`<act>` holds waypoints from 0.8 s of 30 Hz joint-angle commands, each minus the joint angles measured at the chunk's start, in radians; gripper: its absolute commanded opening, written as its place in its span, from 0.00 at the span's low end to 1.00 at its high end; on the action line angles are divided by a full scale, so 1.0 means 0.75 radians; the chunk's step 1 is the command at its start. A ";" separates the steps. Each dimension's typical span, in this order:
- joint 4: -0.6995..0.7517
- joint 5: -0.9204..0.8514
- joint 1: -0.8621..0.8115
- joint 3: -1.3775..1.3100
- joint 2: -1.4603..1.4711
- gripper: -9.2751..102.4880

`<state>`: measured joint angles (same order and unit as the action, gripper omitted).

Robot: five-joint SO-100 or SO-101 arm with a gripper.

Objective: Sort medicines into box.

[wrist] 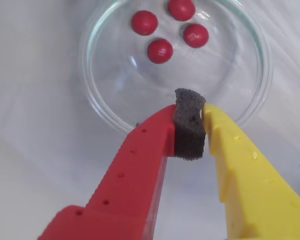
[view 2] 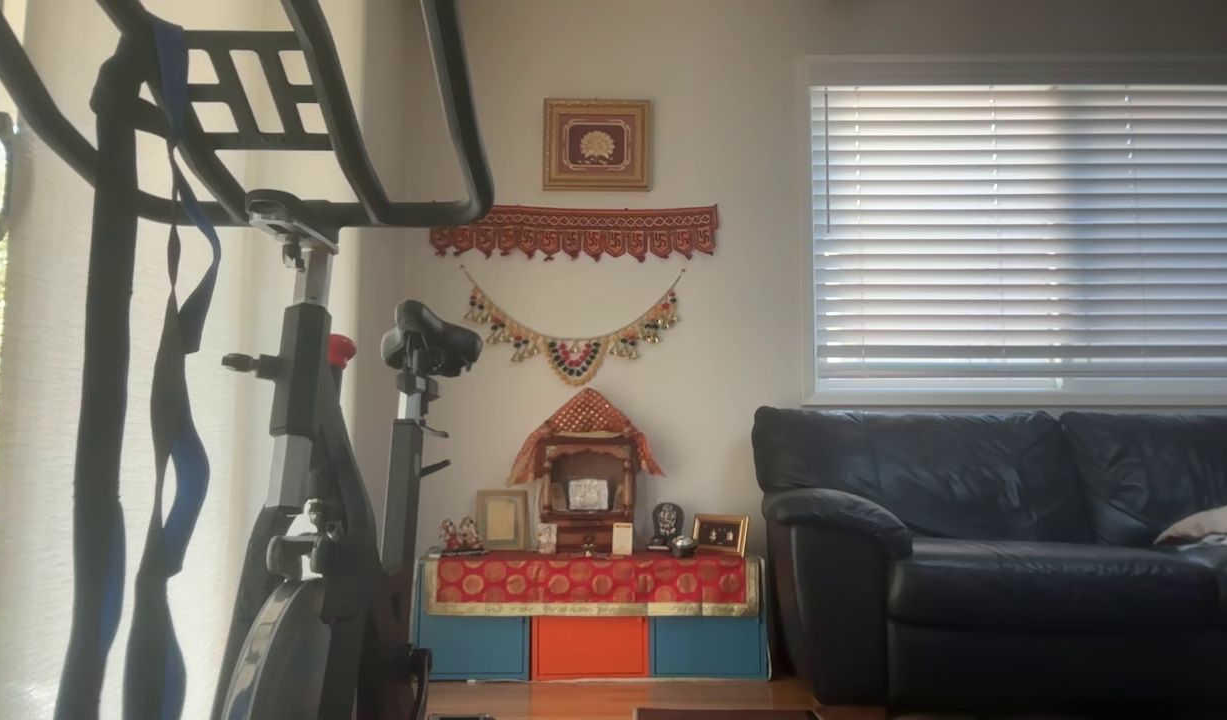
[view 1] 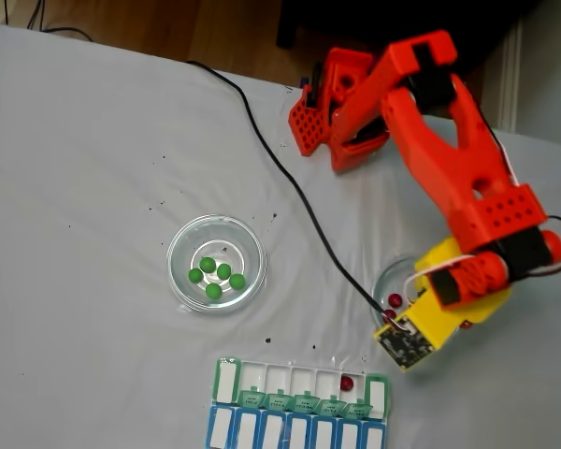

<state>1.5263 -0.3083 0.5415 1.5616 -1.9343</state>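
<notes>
In the wrist view, several dark red medicines [wrist: 160, 50] lie in the far half of a round clear glass dish [wrist: 97, 95]. My gripper [wrist: 189, 111] hovers over the dish's near rim. Its red finger [wrist: 140, 165] and yellow finger [wrist: 245, 170] are pressed onto a dark foam pad [wrist: 190, 132], with no ball between them. In the fixed view the box [view 1: 226, 379] lies at the bottom edge, with one red medicine [view 1: 346, 382] in a compartment near its right end. Several green medicines [view 1: 215, 274] rest in a second glass dish [view 1: 180, 245] to the left.
In the fixed view the orange arm [view 1: 449, 150] reaches from its base at the top over the red-ball dish [view 1: 389, 276]. A black cable [view 1: 280, 168] crosses the white cloth. A blue row of compartments [view 1: 299, 435] adjoins the box. The other view faces a living room.
</notes>
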 commanded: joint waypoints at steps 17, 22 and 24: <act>-0.307 0.053 0.092 0.215 -0.012 0.09; -0.305 0.059 0.106 0.182 0.076 0.09; -0.309 0.076 0.106 0.170 0.104 0.09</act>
<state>1.3054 -0.2638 0.6090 1.7426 -1.8438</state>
